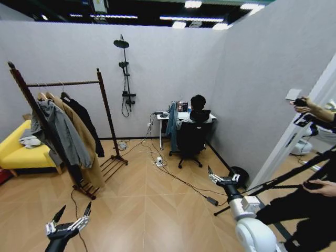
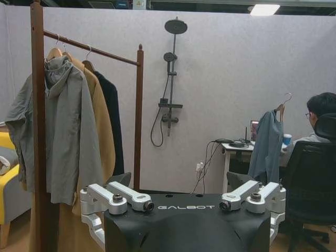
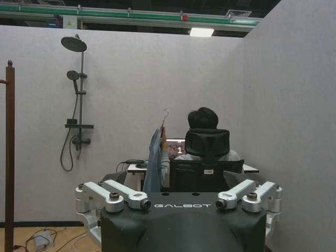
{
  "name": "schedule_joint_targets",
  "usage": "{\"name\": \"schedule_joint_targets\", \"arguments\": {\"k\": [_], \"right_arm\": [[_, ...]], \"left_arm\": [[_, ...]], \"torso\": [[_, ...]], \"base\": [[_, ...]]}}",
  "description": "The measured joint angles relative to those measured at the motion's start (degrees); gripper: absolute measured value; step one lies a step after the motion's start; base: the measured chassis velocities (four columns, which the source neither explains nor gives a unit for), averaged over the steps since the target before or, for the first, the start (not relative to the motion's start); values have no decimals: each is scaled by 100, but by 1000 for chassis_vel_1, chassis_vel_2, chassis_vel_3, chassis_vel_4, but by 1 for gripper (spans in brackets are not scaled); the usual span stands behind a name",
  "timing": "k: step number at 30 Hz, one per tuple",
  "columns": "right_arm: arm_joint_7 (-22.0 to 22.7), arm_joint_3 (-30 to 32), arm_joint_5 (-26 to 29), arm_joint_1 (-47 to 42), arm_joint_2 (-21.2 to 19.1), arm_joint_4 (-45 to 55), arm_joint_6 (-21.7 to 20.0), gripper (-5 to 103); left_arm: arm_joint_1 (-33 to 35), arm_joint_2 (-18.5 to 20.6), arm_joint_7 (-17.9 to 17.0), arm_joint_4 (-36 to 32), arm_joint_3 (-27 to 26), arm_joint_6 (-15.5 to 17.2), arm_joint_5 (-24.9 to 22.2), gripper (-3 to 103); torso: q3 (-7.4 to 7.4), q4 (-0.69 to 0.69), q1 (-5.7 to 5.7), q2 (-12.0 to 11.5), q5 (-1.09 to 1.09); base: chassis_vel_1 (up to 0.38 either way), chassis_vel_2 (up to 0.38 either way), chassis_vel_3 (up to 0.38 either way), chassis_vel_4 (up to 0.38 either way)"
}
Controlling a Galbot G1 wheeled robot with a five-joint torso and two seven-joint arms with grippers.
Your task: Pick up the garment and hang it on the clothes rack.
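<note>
Both end effectors, left (image 1: 72,214) and right (image 1: 222,177), hover spread and empty low over the floor, the garment (image 1: 171,119) hanging by the bench far ahead of them, rack (image 1: 103,100) beyond the left one

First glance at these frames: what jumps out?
The dark wooden clothes rack at the left of the room, already hung with a grey jacket, a tan coat and a black one. Across the room the teal garment hangs at the desk beside a seated person. Both end effectors, left and right, sit low, open and empty.
</note>
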Motion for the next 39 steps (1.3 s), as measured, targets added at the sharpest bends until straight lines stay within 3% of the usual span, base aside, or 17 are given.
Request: {"name": "schedule_joint_targets", "arguments": {"k": [26,39], "right_arm": [[113,-220,134,45,27,156,-231,100],[-116,-26,176,-15,39,105,-284,100]], "left_arm": [[0,0,0,0,0,0,0,100],[0,0,0,0,0,0,0,100]], "torso": [[0,0,0,0,0],[0,0,-1,0,0]], "base": [[0,0,0,0],[0,0,0,0]]}}
